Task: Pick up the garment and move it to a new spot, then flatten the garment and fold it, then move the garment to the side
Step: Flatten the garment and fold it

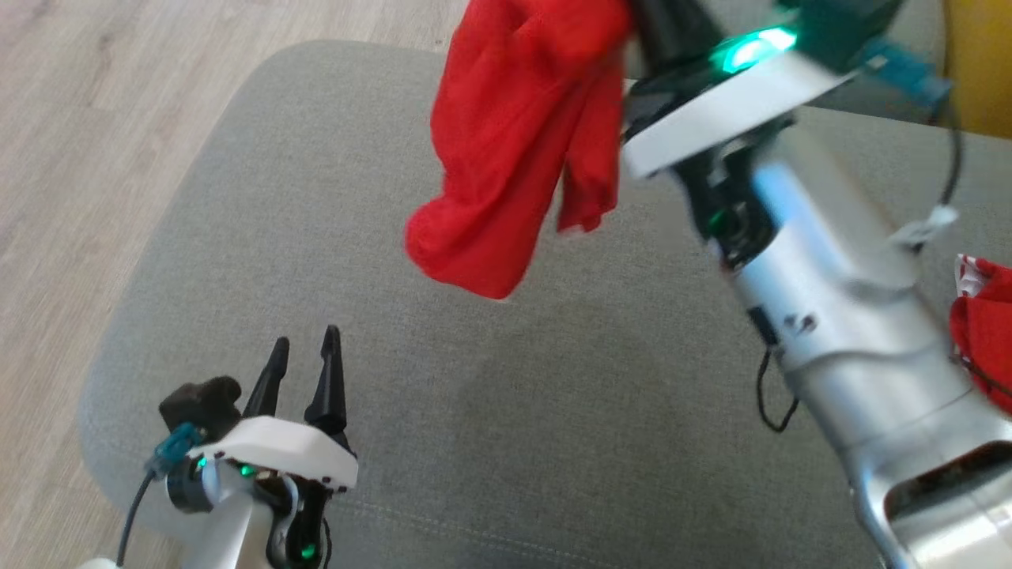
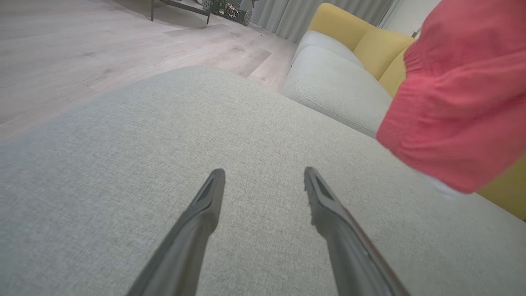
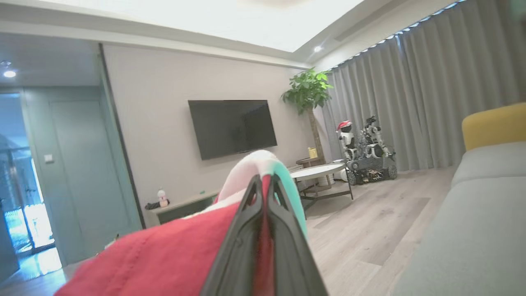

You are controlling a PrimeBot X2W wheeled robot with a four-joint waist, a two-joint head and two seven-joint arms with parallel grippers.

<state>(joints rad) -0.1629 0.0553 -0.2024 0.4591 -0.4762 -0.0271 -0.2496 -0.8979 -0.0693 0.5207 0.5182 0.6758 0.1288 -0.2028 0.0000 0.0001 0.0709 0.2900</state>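
Observation:
A red garment (image 1: 506, 150) hangs bunched in the air above the grey cushion (image 1: 490, 411), held at the top of the head view. My right gripper (image 3: 263, 185) is shut on the garment (image 3: 164, 259), with red cloth pinched between its fingers and a white and teal edge showing past the tips. The garment (image 2: 456, 98) also hangs at the right of the left wrist view. My left gripper (image 1: 304, 344) stands open low over the cushion's near left part, nothing between its fingers (image 2: 205, 201).
More red cloth (image 1: 984, 332) lies at the cushion's right edge. Wooden floor (image 1: 95, 118) runs along the left. A yellow sofa back (image 2: 370, 45) and grey seat cushions (image 2: 328, 82) lie beyond. A coffee table (image 3: 320, 172) and another robot (image 3: 365, 148) stand across the room.

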